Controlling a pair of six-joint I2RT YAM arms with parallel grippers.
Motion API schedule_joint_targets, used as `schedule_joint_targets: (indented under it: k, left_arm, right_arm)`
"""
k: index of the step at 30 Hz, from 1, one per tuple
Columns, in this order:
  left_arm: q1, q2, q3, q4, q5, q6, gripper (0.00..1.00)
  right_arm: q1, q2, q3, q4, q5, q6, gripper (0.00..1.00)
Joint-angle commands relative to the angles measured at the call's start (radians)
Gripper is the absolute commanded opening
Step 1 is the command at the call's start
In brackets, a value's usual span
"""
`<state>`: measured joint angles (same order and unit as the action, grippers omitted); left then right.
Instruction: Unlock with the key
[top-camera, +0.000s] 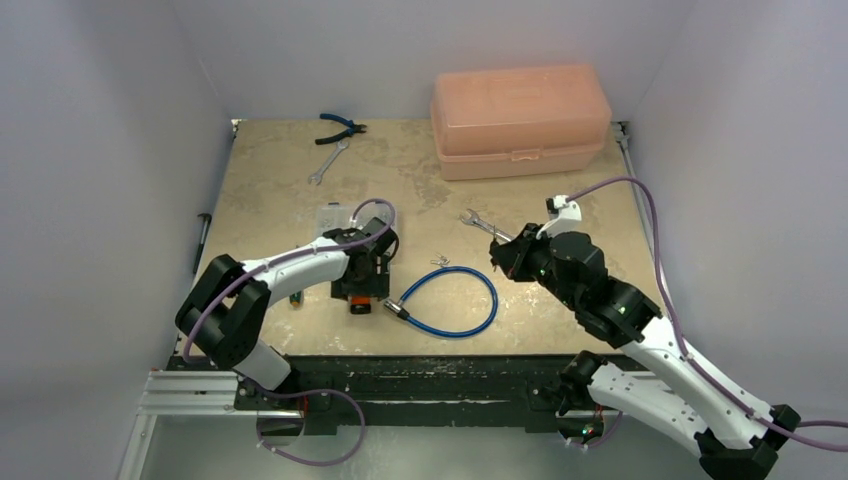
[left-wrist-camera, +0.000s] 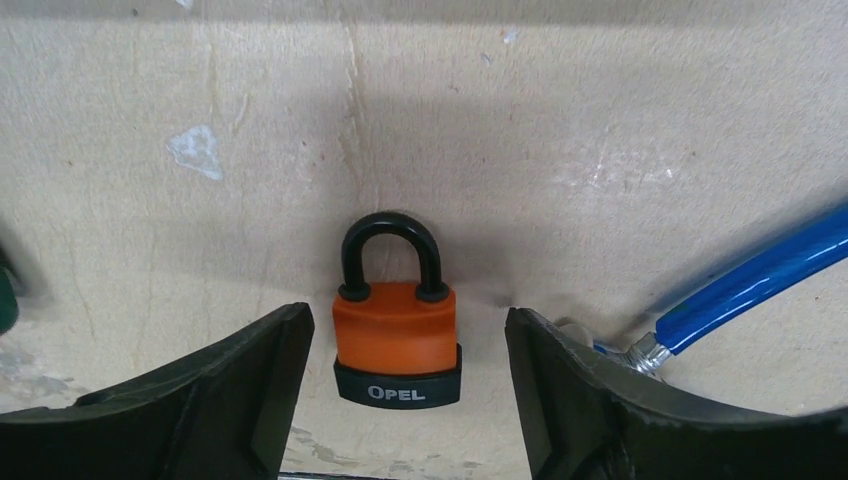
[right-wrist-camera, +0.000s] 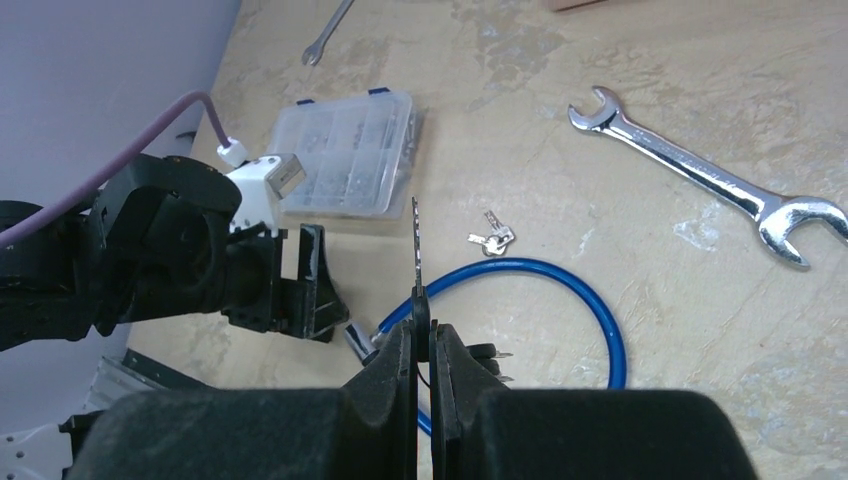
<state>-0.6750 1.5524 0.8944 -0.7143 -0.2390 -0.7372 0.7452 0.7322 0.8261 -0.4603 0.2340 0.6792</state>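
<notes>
Pinching its fingers tight together, the right claw (right-wrist-camera: 424, 325) grips the key (right-wrist-camera: 417, 245) by its black head, so that the thin toothed blade stands straight out past the fingertips, free to enter a keyhole; something small juts out beside the fingers and may be the second key of the bunch, though it is too small to tell; the key is held above the table (left-wrist-camera: 600, 120), by the far right side of the blue cable (right-wrist-camera: 590, 310), and well apart from the orange padlock (left-wrist-camera: 395, 330); the padlock lies flat with its black shackle seated in the body and pointing away from the left wrist, its black base turned toward that camera; the left claw (left-wrist-camera: 407, 345) stands open astride it, one finger on each side and neither touching, which I judge to be a stance for clamping the body so it cannot slide or twist when the key is pushed in and turned; the keyhole itself is not shown, and I would guess it sits in the base; the bare silver key bunch (right-wrist-camera: 492, 240) lies unused near the cable, the wrench (right-wrist-camera: 700, 175) and the clear organiser box (right-wrist-camera: 345, 160) farther off; the only writing that can be read is "OPEL" in white letters on the padlock's black base band.
</notes>
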Motion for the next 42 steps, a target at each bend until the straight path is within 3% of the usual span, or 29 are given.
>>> schedule_joint_targets:
  k: [1, 6, 11, 18, 20, 26, 42]
  left_arm:
    - [0.036, 0.02, 0.044, -0.025, 0.059, 0.075, 0.73]
    - [0.047, 0.062, 0.035, 0.006, 0.12, 0.082, 0.65]
    - [0.048, 0.064, 0.02, -0.001, 0.122, 0.066, 0.62]
    - [0.051, 0.075, -0.009, 0.034, 0.109, 0.048, 0.51]
    - [0.051, 0.075, -0.014, 0.043, 0.098, 0.045, 0.42]
    - [0.05, 0.05, -0.013, 0.067, 0.084, 0.034, 0.0]
    - [0.052, -0.115, 0.162, 0.037, 0.013, 0.01, 0.0]
  right_arm:
    - [-0.004, -0.028, -0.006, 0.001, 0.046, -0.023, 0.0]
    - [-0.003, -0.035, -0.013, -0.002, 0.049, -0.017, 0.0]
    - [-0.003, -0.046, -0.016, -0.015, 0.059, -0.019, 0.0]
    - [-0.003, -0.044, -0.026, -0.006, 0.053, -0.016, 0.0]
    - [-0.003, -0.042, -0.025, -0.007, 0.053, -0.017, 0.0]
    - [-0.003, -0.032, -0.009, -0.02, 0.06, -0.025, 0.0]
    - [-0.003, 0.018, 0.024, -0.001, 0.043, -0.003, 0.0]
